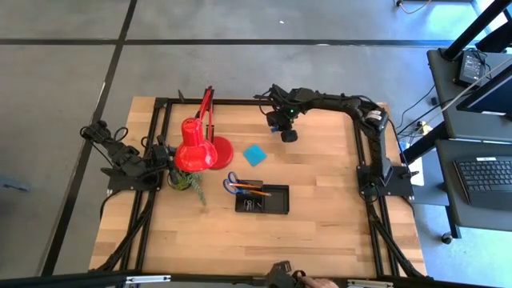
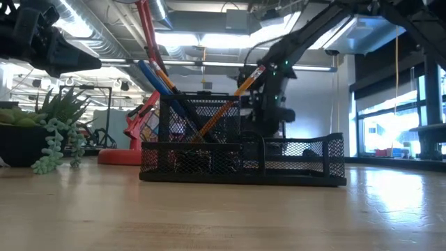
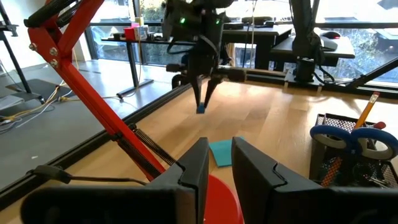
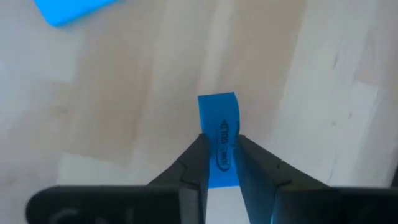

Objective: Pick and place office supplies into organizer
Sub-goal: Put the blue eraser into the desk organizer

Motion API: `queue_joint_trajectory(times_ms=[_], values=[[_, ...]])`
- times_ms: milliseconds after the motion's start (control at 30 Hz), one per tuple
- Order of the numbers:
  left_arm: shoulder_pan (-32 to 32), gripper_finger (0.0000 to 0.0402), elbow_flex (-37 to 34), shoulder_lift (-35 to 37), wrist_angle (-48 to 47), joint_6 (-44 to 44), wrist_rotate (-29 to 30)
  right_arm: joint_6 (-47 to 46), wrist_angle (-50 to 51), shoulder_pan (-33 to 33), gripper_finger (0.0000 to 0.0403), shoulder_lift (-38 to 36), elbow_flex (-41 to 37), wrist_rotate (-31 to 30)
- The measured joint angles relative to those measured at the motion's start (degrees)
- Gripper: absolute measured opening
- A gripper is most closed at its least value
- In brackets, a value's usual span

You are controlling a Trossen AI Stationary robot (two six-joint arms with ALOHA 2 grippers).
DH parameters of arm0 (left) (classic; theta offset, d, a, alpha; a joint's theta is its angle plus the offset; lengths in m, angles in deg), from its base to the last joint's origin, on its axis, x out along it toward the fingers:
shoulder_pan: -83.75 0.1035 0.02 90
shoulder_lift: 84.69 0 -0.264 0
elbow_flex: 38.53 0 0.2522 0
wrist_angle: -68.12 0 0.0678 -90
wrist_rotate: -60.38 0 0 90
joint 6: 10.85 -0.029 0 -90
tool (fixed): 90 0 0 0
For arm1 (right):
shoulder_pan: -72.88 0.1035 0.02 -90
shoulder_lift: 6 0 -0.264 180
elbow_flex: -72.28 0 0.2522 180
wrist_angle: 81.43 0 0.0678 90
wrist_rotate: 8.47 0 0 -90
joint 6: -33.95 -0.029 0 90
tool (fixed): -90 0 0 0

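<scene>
One small blue eraser is pinched between the fingers of the right gripper, held above the bare wood at the table's far side, well apart from the organizer. To do the carry well, keep the squeeze steady, cross above the light-blue note pad, and release only over an empty compartment, clear of the upright scissors and pencils. The left gripper waits beside the red lamp, fingers slightly parted and empty.
</scene>
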Motion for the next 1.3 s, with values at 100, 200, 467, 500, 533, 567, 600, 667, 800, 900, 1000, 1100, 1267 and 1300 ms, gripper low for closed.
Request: queue_joint_trajectory(times_ms=[100,200,467,500,533,567,600,667,800,900,1000,1100,1267,1300], values=[[0.01,0.0064,0.0,0.0,0.01,0.0,0.01,-1.37,1.78,1.53,0.0071,-2.61,0.02,0.17],[0.01,0.0065,0.0,0.0,0.01,0.0,0.01,-3.93,3.21,3.9,0.0071,-5.28,0.04,0.19],[-0.01,0.0062,0.0,0.0,0.01,0.0,-0.01,-12.71,5.69,14.31,0.0071,-14.13,0.17,0.62],[0.01,0.0062,0.0,0.0,0.02,0.0,0.0,-14.11,5.55,15.84,0.0071,-15.13,0.17,0.59],[0.01,0.0062,0.0,0.0,0.01,0.0,-0.01,-15.9,5.43,17.53,0.0071,-16.05,0.17,0.59],[0.01,0.0063,0.0,0.0,0.01,0.0,-0.01,-17.93,4.99,19.11,0.0071,-16.77,0.17,0.57],[0.0,0.0064,0.0,0.0,0.01,0.0,-0.01,-20.58,4.26,20.67,0.0071,-17.36,0.17,0.57],[0.0,0.0065,0.0,0.0,0.01,0.0,-0.01,-26.12,3.43,23.77,0.0071,-18.0,0.22,0.67],[0.01,0.0065,0.0,0.0,0.01,0.3,-0.01,-35.82,1.36,29.44,0.0071,-18.23,0.22,0.47],[0.01,0.0063,0.0,0.0,0.01,0.46,-0.01,-37.43,0.56,33.76,0.0071,-18.23,0.22,-0.29],[0.01,0.0064,0.0,0.0,0.01,0.46,-0.01,-39.51,-1.68,38.28,0.0071,-18.23,0.22,-4.42],[0.01,0.0065,0.0,0.0,0.01,0.46,-0.01,-42.5,-5.23,42.13,0.0071,-18.13,0.22,-6.32],[-0.01,0.0062,0.0,0.0,-0.01,0.44,-0.01,-47.37,-10.22,46.76,0.0071,-15.91,0.24,-13.7],[0.01,0.0062,0.0,0.0,0.01,0.46,-0.01,-48.21,-10.83,47.3,0.0071,-15.22,0.24,-15.55]])
